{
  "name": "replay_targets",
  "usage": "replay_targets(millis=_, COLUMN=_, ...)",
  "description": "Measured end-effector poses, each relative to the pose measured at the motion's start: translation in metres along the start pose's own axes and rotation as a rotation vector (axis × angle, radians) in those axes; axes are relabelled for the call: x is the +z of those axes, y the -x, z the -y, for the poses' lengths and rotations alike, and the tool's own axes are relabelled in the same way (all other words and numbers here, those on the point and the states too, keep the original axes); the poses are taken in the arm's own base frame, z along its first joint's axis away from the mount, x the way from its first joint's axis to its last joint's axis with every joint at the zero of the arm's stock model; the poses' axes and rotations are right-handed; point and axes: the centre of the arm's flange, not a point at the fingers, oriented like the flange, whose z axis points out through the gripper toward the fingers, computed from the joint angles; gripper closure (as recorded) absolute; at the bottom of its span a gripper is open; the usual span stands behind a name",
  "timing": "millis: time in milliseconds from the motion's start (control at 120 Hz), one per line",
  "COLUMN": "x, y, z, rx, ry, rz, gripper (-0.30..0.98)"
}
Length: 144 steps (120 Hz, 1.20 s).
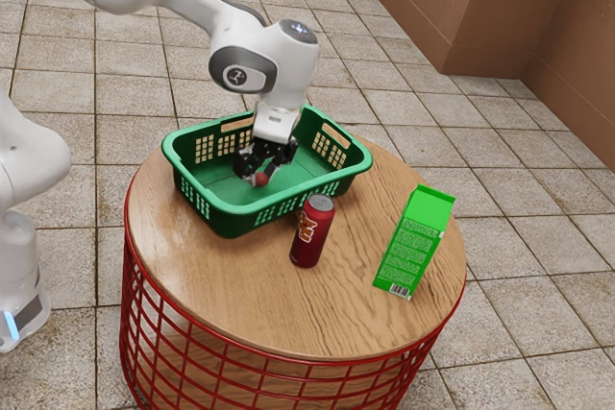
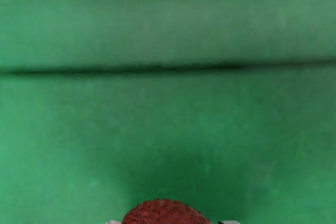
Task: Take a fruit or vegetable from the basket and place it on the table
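At the pincer [image 1: 261, 168], inside one basket [image 1: 231, 209], one red fruit [image 1: 260, 180] is partly hidden; whether it is clamped cannot be told.

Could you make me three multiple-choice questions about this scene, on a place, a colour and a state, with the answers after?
1. Where is the claw?
A) High above everything
B) Down inside the basket
C) Far outside the basket

2. What colour is the carton?
A) Green
B) Blue
C) Yellow

3. How is the drink can placed?
A) Lying on its side
B) Upside down
C) Standing upright

Answers:
1: B, the claw reaches down between the basket's walls.
2: A, its top and printed side are bright green.
3: C, its silvery lid faces up and its base is on the table.
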Motion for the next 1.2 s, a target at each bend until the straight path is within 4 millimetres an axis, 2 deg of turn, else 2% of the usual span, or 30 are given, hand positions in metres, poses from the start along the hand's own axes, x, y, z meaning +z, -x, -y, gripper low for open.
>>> replay_targets(millis=200, x=-0.005, y=0.003, z=0.003, rx=-0.016, ry=-0.002, rz=-0.011, gripper=0.52)
replay_targets(millis=367, x=-0.029, y=-0.004, z=0.006, rx=-0.010, ry=-0.025, rz=-0.020, gripper=0.51)
replay_targets(millis=567, x=-0.067, y=-0.038, z=-0.017, rx=0.064, ry=-0.049, rz=-0.025, gripper=0.51)
replay_targets(millis=700, x=-0.095, y=-0.061, z=-0.044, rx=0.117, ry=-0.073, rz=-0.010, gripper=0.51)
replay_targets(millis=817, x=-0.116, y=-0.088, z=-0.069, rx=0.167, ry=-0.100, rz=0.007, gripper=0.51)
replay_targets(millis=975, x=-0.154, y=-0.130, z=-0.105, rx=0.232, ry=-0.144, rz=-0.016, gripper=0.50)
replay_targets(millis=1075, x=-0.157, y=-0.157, z=-0.125, rx=0.280, ry=-0.139, rz=-0.020, gripper=0.50)
replay_targets(millis=1200, x=-0.137, y=-0.198, z=-0.143, rx=0.327, ry=-0.115, rz=0.021, gripper=0.51)
